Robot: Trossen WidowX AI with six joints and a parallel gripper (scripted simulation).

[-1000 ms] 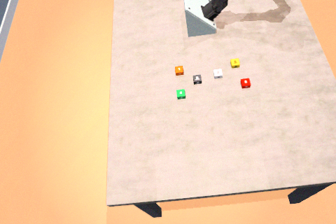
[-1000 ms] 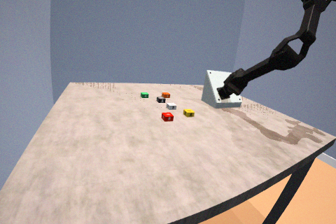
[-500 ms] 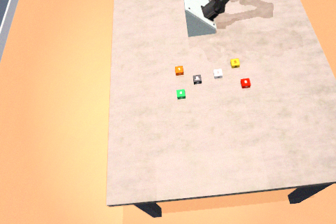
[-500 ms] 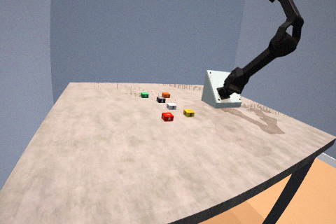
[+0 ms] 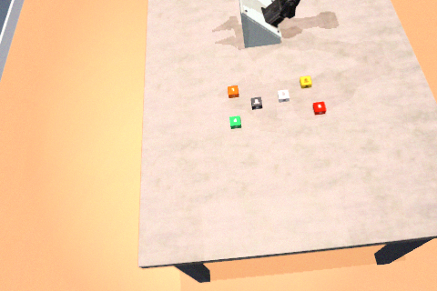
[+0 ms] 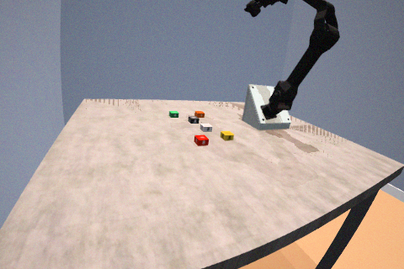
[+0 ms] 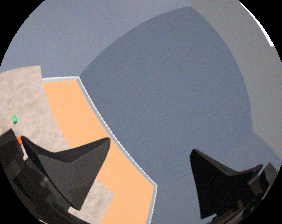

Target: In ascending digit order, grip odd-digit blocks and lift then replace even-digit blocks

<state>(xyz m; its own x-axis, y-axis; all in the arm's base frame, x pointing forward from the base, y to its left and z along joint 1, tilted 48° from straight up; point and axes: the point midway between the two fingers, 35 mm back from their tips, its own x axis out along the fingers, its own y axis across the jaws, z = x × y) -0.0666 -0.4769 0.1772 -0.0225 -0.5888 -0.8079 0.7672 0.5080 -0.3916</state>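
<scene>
Several small digit blocks lie in a loose cluster on the table point(image 5: 273, 191) point(image 6: 126, 202): orange point(image 5: 233, 91) point(image 6: 199, 113), dark grey point(image 5: 257, 103) point(image 6: 194, 119), white point(image 5: 283, 95) point(image 6: 206, 127), yellow point(image 5: 306, 82) point(image 6: 226, 135), red point(image 5: 320, 107) point(image 6: 201, 139) and green point(image 5: 235, 122) point(image 6: 173, 113). Their digits are too small to read. My gripper point(image 6: 252, 7) point(image 7: 148, 172) is open and empty. It is raised high above the table's back part, far from every block. In the wrist view only the green block point(image 7: 15, 120) and a sliver of the orange block point(image 7: 19, 140) show at the left edge.
The arm's wedge-shaped grey base point(image 5: 255, 29) point(image 6: 257, 113) stands at the back of the table, behind the blocks. The table's left edge and the orange floor point(image 7: 72, 116) show in the wrist view, with blue walls beyond.
</scene>
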